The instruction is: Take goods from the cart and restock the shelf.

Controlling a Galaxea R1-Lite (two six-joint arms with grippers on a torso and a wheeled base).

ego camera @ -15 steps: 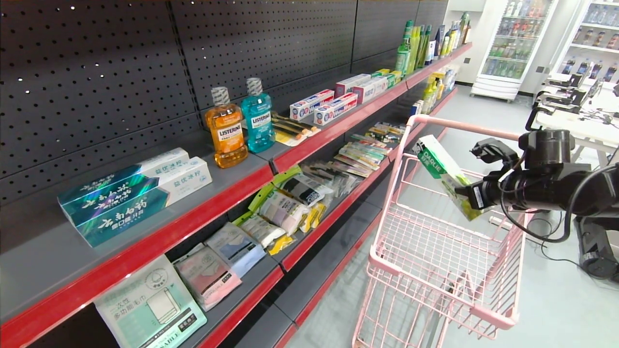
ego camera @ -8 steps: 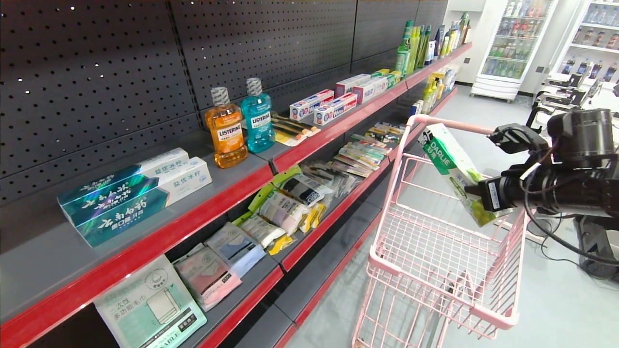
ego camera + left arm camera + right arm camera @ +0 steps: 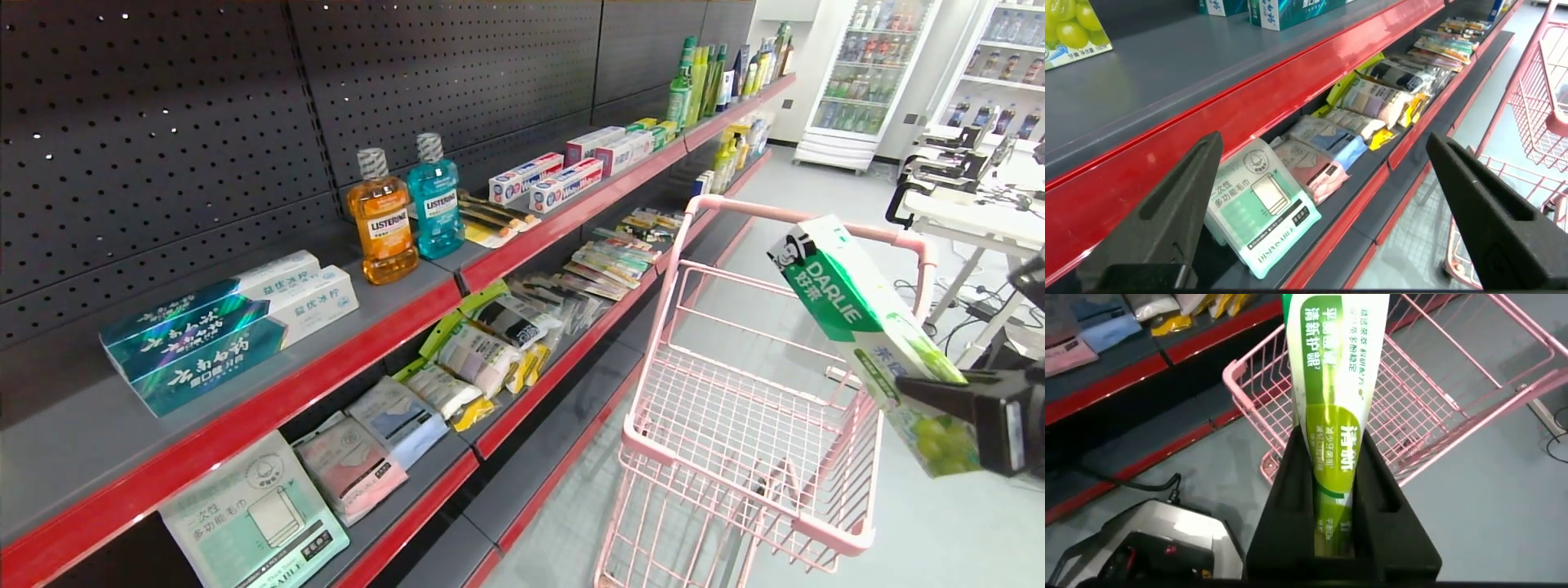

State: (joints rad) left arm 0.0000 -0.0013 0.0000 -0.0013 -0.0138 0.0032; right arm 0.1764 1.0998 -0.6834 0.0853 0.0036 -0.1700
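One toothpaste box (image 3: 857,318) sits clamped in the right end effector (image 3: 1329,457), tilted above the pink cart's (image 3: 739,208) right side, well apart from the shelf (image 3: 245,425). Left end effector (image 3: 1323,147) hangs spread wide beside the shelf's red edge.

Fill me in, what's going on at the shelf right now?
The right gripper is shut on a green and white toothpaste box, holding it tilted up by the pink cart, not yet on the shelf. The left gripper is open and empty, low beside the shelf's red front edge. The shelf already carries teal toothpaste boxes and two mouthwash bottles.
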